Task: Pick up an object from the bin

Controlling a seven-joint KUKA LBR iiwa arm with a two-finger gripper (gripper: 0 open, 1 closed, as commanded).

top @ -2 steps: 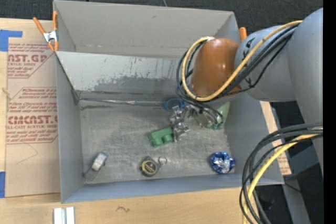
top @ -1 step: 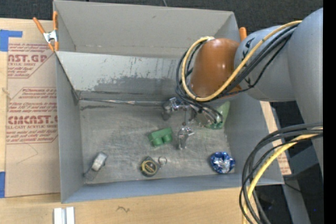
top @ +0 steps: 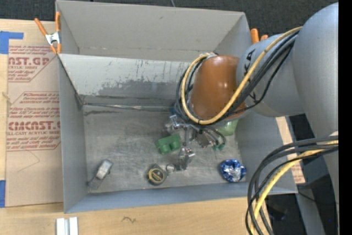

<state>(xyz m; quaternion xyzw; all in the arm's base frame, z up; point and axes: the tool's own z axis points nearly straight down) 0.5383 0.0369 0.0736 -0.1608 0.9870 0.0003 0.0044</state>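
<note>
My gripper (top: 188, 135) hangs low in the right middle of the bin, under the arm's wrist. A small green block (top: 166, 143) lies right at its left side, touching or nearly touching it. A small shiny metal piece (top: 184, 160) sits just below the gripper on the bin floor. To the right, a pale green thing (top: 229, 128) is partly hidden behind the wrist.
A round gold and black disc (top: 157, 175) lies near the front wall. A blue and white crumpled thing (top: 232, 170) sits in the front right corner. A small grey block (top: 103, 169) rests at the front left. The arm fills the right side.
</note>
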